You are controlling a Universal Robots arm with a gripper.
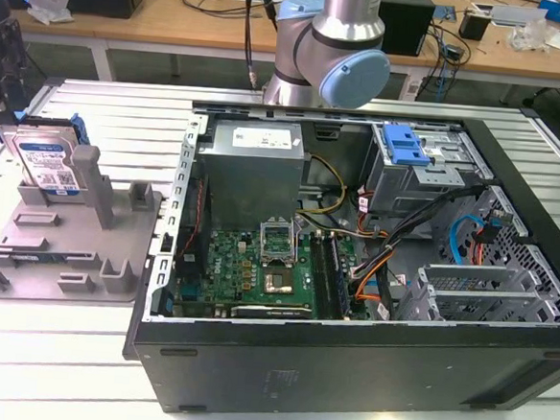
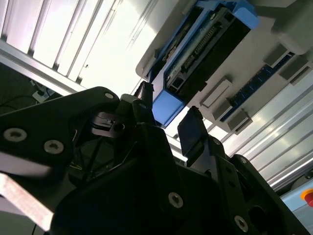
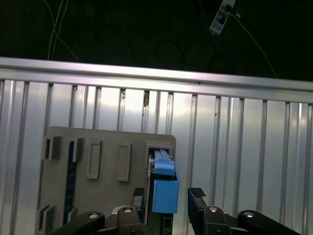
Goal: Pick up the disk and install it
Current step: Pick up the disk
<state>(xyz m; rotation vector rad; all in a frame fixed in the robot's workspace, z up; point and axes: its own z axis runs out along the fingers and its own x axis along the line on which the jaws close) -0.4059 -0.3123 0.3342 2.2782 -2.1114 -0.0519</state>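
One disk (image 1: 45, 158): is standing on edge in a slot of the grey fixture (image 1: 85, 254), at nine o'clock from the open computer case (image 1: 345, 373) in the exterior view and well apart from it, its white-and-blue label facing that camera.
Blue carrier (image 3: 165, 188): is framing the disk, with one end sticking out between the fingers in both wrist views.
Hand (image 2: 166, 111): is hanging open, its two dark fingers (image 2: 191, 131) straddling the carrier's end with a gap on each side, so it is gripping nothing.
Progress: the approach is looking complete, judging by that straddle. The disk is not yet grasped or lifted and is resting in the fixture, so the pick-up, the carry and the install are all remaining.
Case: is lying on its side with the panel off, the motherboard (image 1: 257, 266) showing, and a grey drive cage (image 1: 426, 187) with a blue latch tab (image 1: 405, 147) sitting toward one o'clock inside it.
Exterior view: is giving fixture and case together on the slatted metal surface (image 1: 57, 377), plus the arm (image 1: 330, 50) rising at twelve o'clock.
Wrist views: are giving the finger-to-carrier gaps. The second wrist view is also showing the disk's dark connector edge (image 2: 205, 54), while the first wrist view is looking across the fixture's slots.
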